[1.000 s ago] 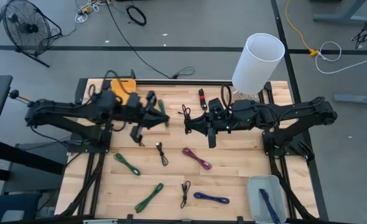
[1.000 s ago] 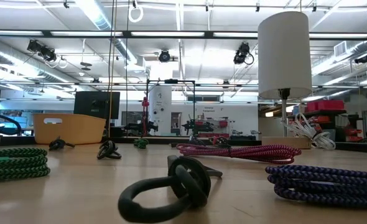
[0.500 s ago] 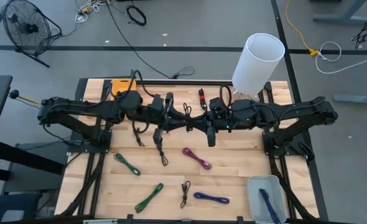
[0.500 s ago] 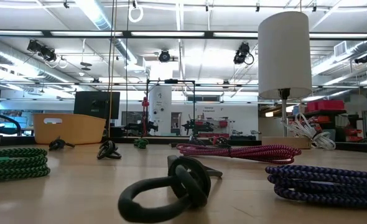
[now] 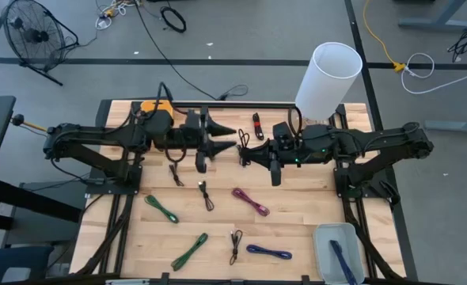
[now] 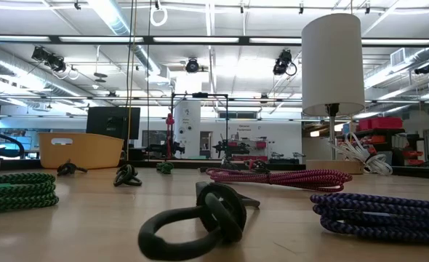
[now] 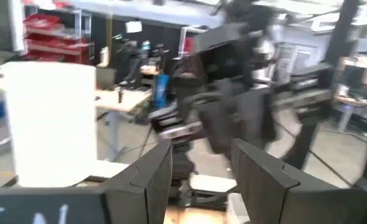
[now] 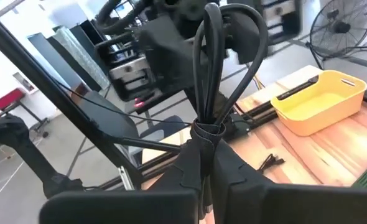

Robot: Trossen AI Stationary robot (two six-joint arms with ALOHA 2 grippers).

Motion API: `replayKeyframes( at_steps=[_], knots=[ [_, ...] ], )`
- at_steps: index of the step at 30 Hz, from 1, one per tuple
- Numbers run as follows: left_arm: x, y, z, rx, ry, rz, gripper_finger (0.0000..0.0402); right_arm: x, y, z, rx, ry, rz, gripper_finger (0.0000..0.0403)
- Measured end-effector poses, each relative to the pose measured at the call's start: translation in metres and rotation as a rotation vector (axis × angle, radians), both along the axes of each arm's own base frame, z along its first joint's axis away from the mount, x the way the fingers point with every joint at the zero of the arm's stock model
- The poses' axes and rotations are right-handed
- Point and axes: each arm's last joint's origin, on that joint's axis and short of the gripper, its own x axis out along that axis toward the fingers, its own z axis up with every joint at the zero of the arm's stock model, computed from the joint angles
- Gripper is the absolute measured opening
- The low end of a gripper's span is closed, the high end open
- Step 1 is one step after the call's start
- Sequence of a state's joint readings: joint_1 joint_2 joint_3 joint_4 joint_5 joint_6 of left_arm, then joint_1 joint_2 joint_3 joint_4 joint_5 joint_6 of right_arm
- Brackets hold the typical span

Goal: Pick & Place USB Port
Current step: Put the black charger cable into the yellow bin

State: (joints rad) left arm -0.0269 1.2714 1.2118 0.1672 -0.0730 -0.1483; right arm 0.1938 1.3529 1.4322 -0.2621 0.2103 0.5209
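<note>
At the near right corner of the table, a clear bin is seen, and a blue cable is laid inside it. Left of it, along the near edge, a dark blue cable, a small black cable and a green cable are laid apart from each other. A little farther, a second green cable, a magenta cable and another black cable are found. Above the middle of the table the two grippers are held tip to tip, near each other. The right gripper is pressed together on a black cable bundle, the loop of which stands out past the fingertips. The left gripper is spread, just left of the bundle, and nothing is seen between its fingers. At the far left a yellow bin is placed, and at the far right a lamp with a white shade.
</note>
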Motion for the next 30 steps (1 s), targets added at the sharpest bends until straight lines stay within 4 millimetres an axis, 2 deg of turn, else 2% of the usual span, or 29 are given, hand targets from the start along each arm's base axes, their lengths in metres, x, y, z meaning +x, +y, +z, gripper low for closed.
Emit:
replayKeyframes(
  at_steps=[9, 23, 26, 30],
  knots=[
    [0.013, -0.004, -0.011, -0.111, 0.024, -0.135, 0.0172, 0.000, 0.001, 0.001, -0.025, -0.011, -0.008, 0.0000],
    [0.020, -0.004, -0.005, -0.144, -0.083, -0.135, 0.0167, 0.008, 0.002, -0.004, -0.028, -0.006, -0.006, 0.0001],
    [0.020, -0.004, -0.006, -0.166, -0.073, -0.142, 0.0129, 0.009, 0.002, -0.004, -0.027, -0.006, -0.006, 0.0001],
    [0.019, -0.005, -0.006, -0.158, -0.069, -0.161, 0.0024, 0.008, 0.002, -0.005, -0.030, 0.003, 0.001, 0.0001]
  ],
)
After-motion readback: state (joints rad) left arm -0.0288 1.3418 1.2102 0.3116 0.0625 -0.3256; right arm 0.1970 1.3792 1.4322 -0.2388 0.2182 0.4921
